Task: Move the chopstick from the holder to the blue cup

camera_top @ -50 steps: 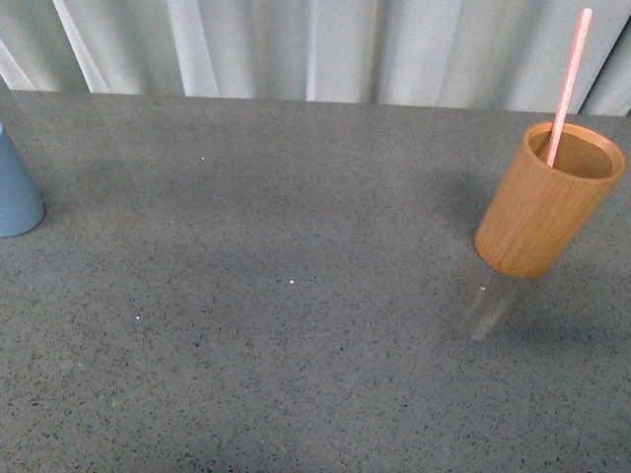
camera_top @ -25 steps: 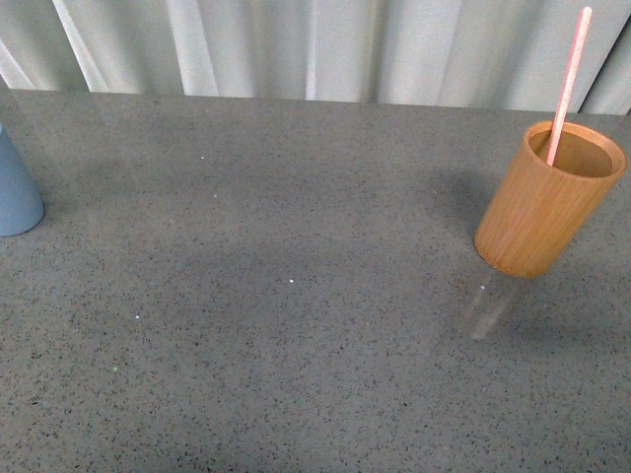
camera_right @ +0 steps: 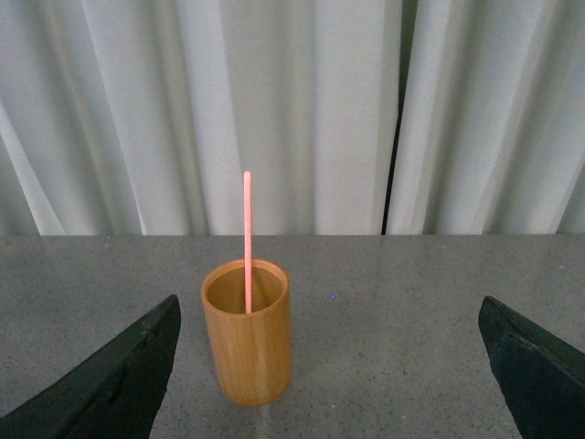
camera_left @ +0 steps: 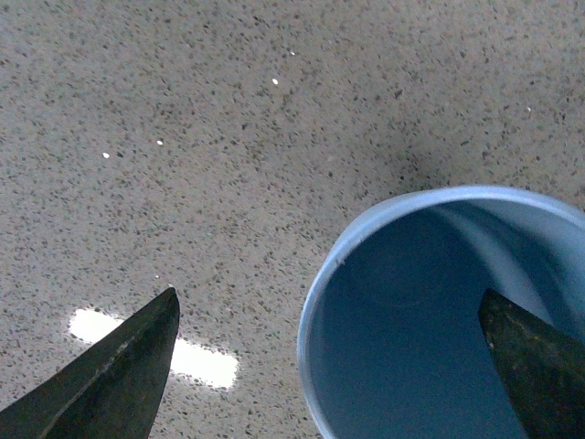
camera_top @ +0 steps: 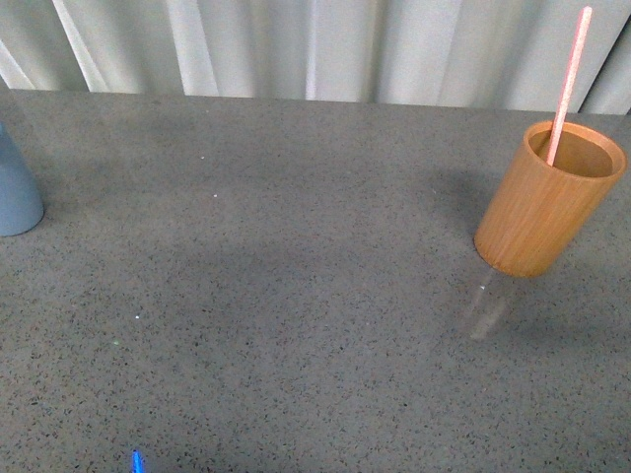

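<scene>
The orange-brown wooden holder (camera_top: 548,199) stands at the right of the grey table, with the salmon-pink chopstick (camera_top: 569,86) leaning in it and sticking well above its rim. The blue cup (camera_top: 17,192) stands at the far left edge, partly cut off. Neither gripper appears in the front view. In the left wrist view, my left gripper (camera_left: 329,366) is open above the blue cup (camera_left: 439,311), whose empty inside shows between the fingertips. In the right wrist view, my right gripper (camera_right: 329,366) is open, facing the holder (camera_right: 248,332) and chopstick (camera_right: 247,240) from a distance.
White pleated curtains (camera_top: 315,49) hang behind the table's far edge. The speckled grey tabletop (camera_top: 296,296) stretches between cup and holder. A small blue glint (camera_top: 137,461) shows at the front edge.
The cup, holder and chopstick have not moved. A small blue glint has appeared at the bottom edge of the front view.
</scene>
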`<state>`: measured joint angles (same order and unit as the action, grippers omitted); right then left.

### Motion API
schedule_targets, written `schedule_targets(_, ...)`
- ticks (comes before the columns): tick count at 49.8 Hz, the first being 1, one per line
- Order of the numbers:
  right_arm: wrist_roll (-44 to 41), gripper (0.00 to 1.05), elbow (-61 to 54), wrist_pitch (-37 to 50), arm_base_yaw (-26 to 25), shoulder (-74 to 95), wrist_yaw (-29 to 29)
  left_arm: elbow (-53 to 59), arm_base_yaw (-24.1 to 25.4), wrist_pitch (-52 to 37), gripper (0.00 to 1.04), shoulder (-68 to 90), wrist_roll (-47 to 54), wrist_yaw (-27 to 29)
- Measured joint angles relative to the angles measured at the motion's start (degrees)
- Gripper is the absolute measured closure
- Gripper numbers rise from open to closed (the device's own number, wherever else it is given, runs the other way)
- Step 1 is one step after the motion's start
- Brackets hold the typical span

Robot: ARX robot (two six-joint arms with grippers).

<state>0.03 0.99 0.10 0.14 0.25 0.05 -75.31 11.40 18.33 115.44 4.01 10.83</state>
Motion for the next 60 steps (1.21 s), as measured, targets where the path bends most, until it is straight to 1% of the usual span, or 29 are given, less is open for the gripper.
schedule_targets(3, 0.0, 0.1, 0.0, 0.0, 0.0, 0.0, 0.0, -0.1, -0.6, 0.2, 0.08, 0.7, 0.1, 0.2)
schedule_targets(5, 0.0, 0.1, 0.0, 0.0, 0.0, 0.0, 0.0, -0.3, -0.8, 0.5, 0.14, 1.0, 0.0, 0.5)
schedule_targets(6, 0.0, 0.1, 0.0, 0.0, 0.0, 0.0, 0.0, -0.4, -1.0, 0.6, 0.19, 1.2, 0.0, 0.8)
schedule_targets(9, 0.0, 0.1, 0.0, 0.0, 0.0, 0.0, 0.0, -0.5, -1.2, 0.8, 0.26, 1.5, 0.0, 0.7)
schedule_targets(10, 0.0, 0.1, 0.0, 0.0, 0.0, 0.0, 0.0, -0.6, -1.3, 1.0, 0.31, 1.6, 0.1, 0.6)
schedule_targets(13, 0.0, 0.1, 0.0, 0.0, 0.0, 0.0, 0.0, -0.6, -1.6, 1.0, 0.42, 1.6, 0.4, 0.7)
schedule_targets(14, 0.0, 0.1, 0.0, 0.0, 0.0, 0.0, 0.0, -0.7, -1.6, 1.2, 0.48, 1.6, 0.4, 0.6)
schedule_targets(16, 0.0, 0.1, 0.0, 0.0, 0.0, 0.0, 0.0, -0.7, -1.6, 1.3, 0.55, 1.6, 0.5, 0.5)
schedule_targets(17, 0.0, 0.1, 0.0, 0.0, 0.0, 0.0, 0.0, -0.8, -1.6, 1.4, 0.56, 1.6, 0.5, 0.5)
schedule_targets(20, 0.0, 0.1, 0.0, 0.0, 0.0, 0.0, 0.0, -1.2, -1.6, 2.1, 0.67, 1.6, 0.4, -0.6)
schedule_targets(21, 0.0, 0.1, 0.0, 0.0, 0.0, 0.0, 0.0, -1.3, -1.6, 2.3, 0.73, 1.6, 0.5, -0.8)
schedule_targets(24, 0.0, 0.1, 0.0, 0.0, 0.0, 0.0, 0.0, -1.7, -1.7, 2.8, 0.83, 1.6, 0.6, -0.8)
schedule_targets(25, 0.0, 0.1, 0.0, 0.0, 0.0, 0.0, 0.0, -1.8, -1.7, 2.9, 0.85, 1.6, 0.7, -0.9)
schedule_targets(29, 0.0, 0.1, 0.0, 0.0, 0.0, 0.0, 0.0, -1.9, -2.0, 3.7, 1.01, 1.1, 1.9, -0.5)
schedule_targets(30, 0.0, 0.1, 0.0, 0.0, 0.0, 0.0, 0.0, -1.9, -2.1, 3.8, 1.02, 1.1, 1.8, -0.6)
schedule_targets(38, 0.0, 0.1, 0.0, 0.0, 0.0, 0.0, 0.0, -2.0, -3.1, 4.9, 1.01, -0.5, 3.1, -0.8)
schedule_targets(47, 0.0, 0.1, 0.0, 0.0, 0.0, 0.0, 0.0, -2.0, -6.2, 6.5, 1.01, -4.6, 3.8, -2.0)
schedule_targets(51, 0.0, 0.1, 0.0, 0.0, 0.0, 0.0, 0.0, -1.9, -9.1, 7.3, 1.01, -7.5, 4.1, -2.8)
schedule_targets(54, 0.0, 0.1, 0.0, 0.0, 0.0, 0.0, 0.0, -1.6, -12.4, 7.5, 1.01, -10.0, 4.1, -3.5)
schedule_targets(60, 0.0, 0.1, 0.0, 0.0, 0.0, 0.0, 0.0, 0.8, -20.9, 7.2, 1.01, -12.7, 3.3, -4.0)
